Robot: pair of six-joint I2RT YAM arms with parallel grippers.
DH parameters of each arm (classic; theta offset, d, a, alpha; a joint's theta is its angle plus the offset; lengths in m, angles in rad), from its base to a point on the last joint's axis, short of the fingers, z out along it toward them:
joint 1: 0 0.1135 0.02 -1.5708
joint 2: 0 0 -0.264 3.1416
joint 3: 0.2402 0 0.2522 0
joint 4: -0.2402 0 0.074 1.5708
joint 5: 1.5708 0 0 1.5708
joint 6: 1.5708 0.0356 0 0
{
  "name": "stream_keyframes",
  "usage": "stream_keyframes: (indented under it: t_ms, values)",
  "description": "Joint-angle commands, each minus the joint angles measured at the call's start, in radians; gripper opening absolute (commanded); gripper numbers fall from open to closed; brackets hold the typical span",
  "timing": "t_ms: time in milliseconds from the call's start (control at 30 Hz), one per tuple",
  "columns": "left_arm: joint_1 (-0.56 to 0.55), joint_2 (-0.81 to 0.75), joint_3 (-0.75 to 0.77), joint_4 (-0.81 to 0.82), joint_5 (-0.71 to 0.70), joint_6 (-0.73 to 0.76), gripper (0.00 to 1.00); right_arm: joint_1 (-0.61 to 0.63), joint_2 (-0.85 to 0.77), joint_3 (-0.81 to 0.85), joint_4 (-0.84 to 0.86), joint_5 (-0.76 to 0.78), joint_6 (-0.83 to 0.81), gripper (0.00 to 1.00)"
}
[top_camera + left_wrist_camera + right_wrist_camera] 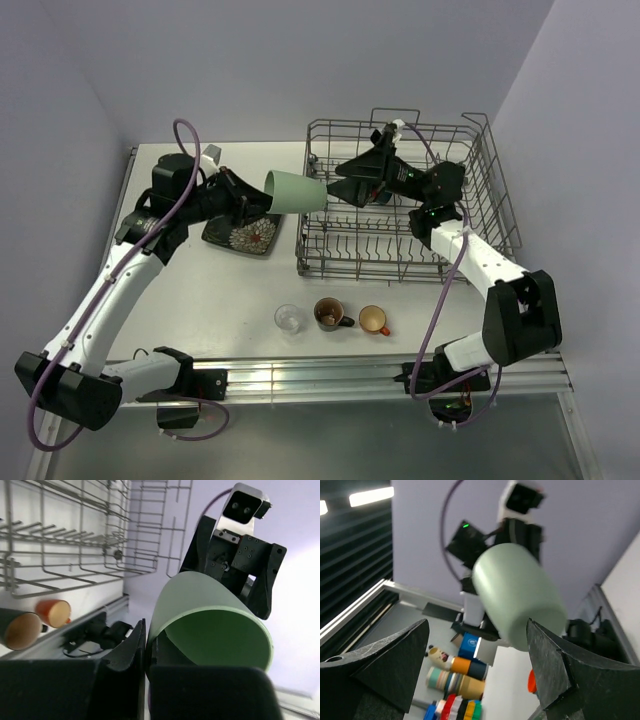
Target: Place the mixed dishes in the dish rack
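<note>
Dish rack [372,273] is right there, but the pale green cup [296,191] hangs sideways by its left wall, left gripper [258,197] pinching only the rim and right gripper [338,186] gaping wide opposite, so a sloppy handoff could drop it.

The dark brown mug [17,628], seemingly, is edge-cropped.
</note>
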Motion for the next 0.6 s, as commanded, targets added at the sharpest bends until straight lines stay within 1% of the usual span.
stream_keyframes:
  t_ms: [0,133,267,400,567]
  values:
    - [0.006,-0.028,-0.019,0.340,0.116,-0.169,0.00,0.034,0.017,0.047,0.307,0.013,0.195,0.85]
    - [0.006,-0.005,-0.007,0.377,0.126,-0.187,0.00,0.051,0.034,0.064,0.290,-0.001,0.185,0.85]
    - [0.006,0.009,0.029,0.359,0.126,-0.179,0.00,0.052,0.018,0.051,0.201,-0.018,0.102,0.85]
    - [0.006,0.004,-0.002,0.397,0.131,-0.210,0.00,0.057,0.020,0.054,0.174,-0.020,0.076,0.85]
    - [0.006,0.004,-0.027,0.422,0.137,-0.225,0.00,0.068,0.035,0.108,0.120,-0.018,0.040,0.85]
